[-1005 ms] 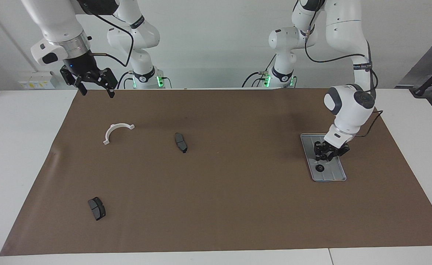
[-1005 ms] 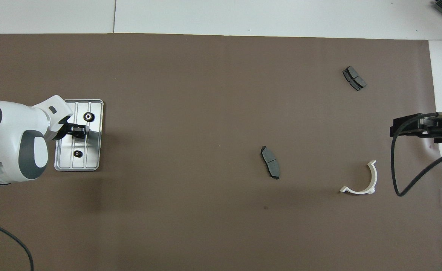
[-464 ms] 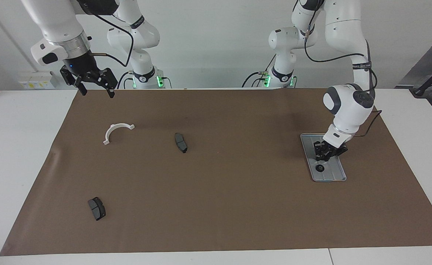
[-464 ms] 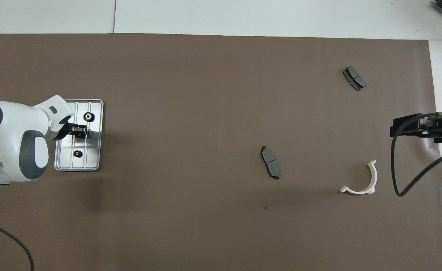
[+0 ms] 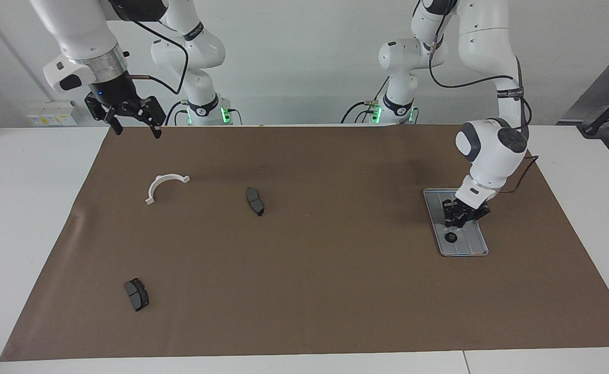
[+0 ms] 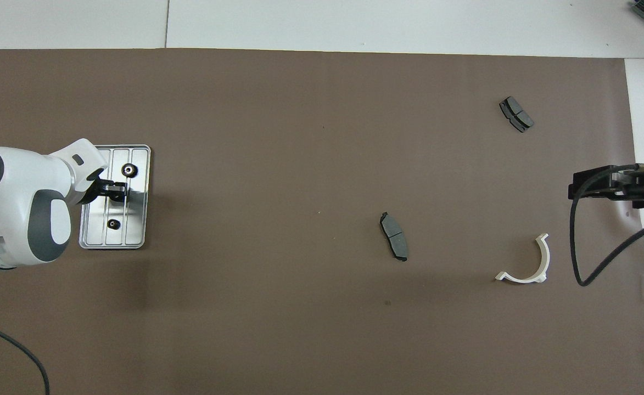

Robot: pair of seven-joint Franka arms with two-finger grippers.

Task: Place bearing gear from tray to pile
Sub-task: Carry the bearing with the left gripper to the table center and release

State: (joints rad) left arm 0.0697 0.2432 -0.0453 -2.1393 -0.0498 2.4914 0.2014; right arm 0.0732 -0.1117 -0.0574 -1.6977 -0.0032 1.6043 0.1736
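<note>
A: Over the last second our left claw (image 5: 459, 222) has narrowed down onto the middle of the tray (image 5: 479, 250) and then stopped narrowing. We read that as a grip just made on a bearing gear, though the fingers hide what sits between them, so we can't swear to it.

B: Agreed. From overhead we see two gears free on the tray: the farther gear (image 6: 129, 170) beside the claw, and the nearer gear (image 6: 113, 224) toward the robots. The tray itself lies at the left arm's end of the counter (image 5: 294, 311).

A: And the wrist has crept a little toward the right arm's end without lifting, so whatever it has is at tray level.

B: Our right claw (image 5: 134, 126) waits with its fingers spread wide, up over the counter's edge at its own end, unchanged.

A: We see no pile of gears anywhere yet. Out on the counter there are only the white half-ring (image 5: 165, 186), the middle brake pad (image 5: 255, 201) and the outer brake pad (image 5: 136, 294).

B: So we judge the task barely begun: next comes a straight lift, then a carry to wherever the pile starts.
</note>
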